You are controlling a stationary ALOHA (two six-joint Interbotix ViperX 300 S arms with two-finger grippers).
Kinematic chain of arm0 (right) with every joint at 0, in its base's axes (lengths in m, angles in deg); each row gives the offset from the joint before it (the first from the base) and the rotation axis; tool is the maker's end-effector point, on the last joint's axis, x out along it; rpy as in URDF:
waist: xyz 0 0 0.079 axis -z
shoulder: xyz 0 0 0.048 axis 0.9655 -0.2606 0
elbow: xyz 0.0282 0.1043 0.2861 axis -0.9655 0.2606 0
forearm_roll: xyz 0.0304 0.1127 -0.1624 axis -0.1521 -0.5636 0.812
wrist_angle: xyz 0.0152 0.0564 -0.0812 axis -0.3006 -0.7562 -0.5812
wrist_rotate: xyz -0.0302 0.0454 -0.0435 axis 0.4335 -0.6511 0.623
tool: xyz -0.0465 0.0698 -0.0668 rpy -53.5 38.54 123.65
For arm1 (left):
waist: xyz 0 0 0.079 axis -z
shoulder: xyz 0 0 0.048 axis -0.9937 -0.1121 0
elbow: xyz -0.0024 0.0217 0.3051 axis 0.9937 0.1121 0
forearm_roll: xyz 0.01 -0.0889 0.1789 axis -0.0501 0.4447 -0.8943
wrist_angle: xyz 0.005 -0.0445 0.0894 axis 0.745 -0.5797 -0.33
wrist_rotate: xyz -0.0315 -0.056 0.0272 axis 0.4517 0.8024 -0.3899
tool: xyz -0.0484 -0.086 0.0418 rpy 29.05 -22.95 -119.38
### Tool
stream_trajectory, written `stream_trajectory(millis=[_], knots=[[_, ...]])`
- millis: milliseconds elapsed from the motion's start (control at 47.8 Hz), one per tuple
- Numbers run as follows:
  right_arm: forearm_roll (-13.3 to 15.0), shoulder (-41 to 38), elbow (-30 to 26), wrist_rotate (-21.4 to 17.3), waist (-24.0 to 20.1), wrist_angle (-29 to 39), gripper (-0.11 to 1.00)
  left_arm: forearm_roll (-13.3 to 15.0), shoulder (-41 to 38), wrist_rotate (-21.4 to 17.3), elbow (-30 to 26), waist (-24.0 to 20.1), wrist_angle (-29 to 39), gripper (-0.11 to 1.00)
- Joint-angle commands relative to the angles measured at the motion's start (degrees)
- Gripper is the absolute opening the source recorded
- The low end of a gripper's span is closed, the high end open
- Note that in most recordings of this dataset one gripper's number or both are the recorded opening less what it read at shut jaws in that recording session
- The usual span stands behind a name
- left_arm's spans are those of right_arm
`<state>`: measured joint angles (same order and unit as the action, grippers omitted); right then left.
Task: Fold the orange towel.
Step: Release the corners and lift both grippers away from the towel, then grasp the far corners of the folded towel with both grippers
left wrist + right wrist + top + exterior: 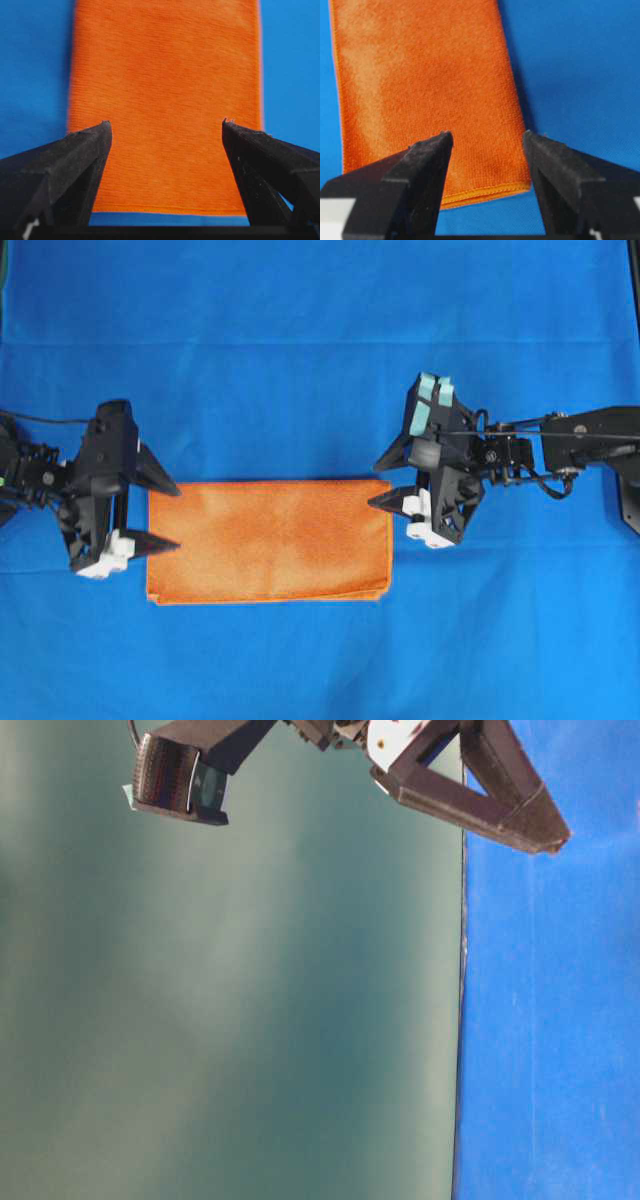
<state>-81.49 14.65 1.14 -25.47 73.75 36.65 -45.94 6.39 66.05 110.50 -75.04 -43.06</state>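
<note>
**Lying folded between two open grippers**

Resting flat on the large blue cloth (320, 360), the orange towel (268, 540) lies doubled into a long rectangle, a lower layer peeking out along its near edge in the overhead view. The left gripper (172, 512) sits at the towel's left short end, its black fingers (75, 160) spread wide with nothing between them; the wrist view shows the towel's hemmed end behind the tips. The right gripper (378, 483) is at the opposite short end, jaws likewise apart and holding nothing, the towel's stitched corner visible between its fingers (425, 170). A table-level camera catches only one gripper (480, 790) against a green backdrop.
</note>
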Motion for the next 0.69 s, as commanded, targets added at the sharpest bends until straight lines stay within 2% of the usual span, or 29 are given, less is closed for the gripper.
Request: stream_trajectory(millis=[0,356,670], knots=[[0.2,-0.5,-1.1,0.1,0.2,-0.4,0.61,0.0,-0.3,-0.6,-0.4,-1.4,-0.1,0.83],[0.1,-8.5,-2.4,-0.2,1.1,-0.1,0.61,0.0,-11.0,-1.8,0.8,-7.1,-2.5,0.83],[-0.1,-8.9,-1.9,-0.2,1.1,-0.4,0.61,0.0,-10.7,-1.5,1.8,-7.3,-2.5,0.79]])
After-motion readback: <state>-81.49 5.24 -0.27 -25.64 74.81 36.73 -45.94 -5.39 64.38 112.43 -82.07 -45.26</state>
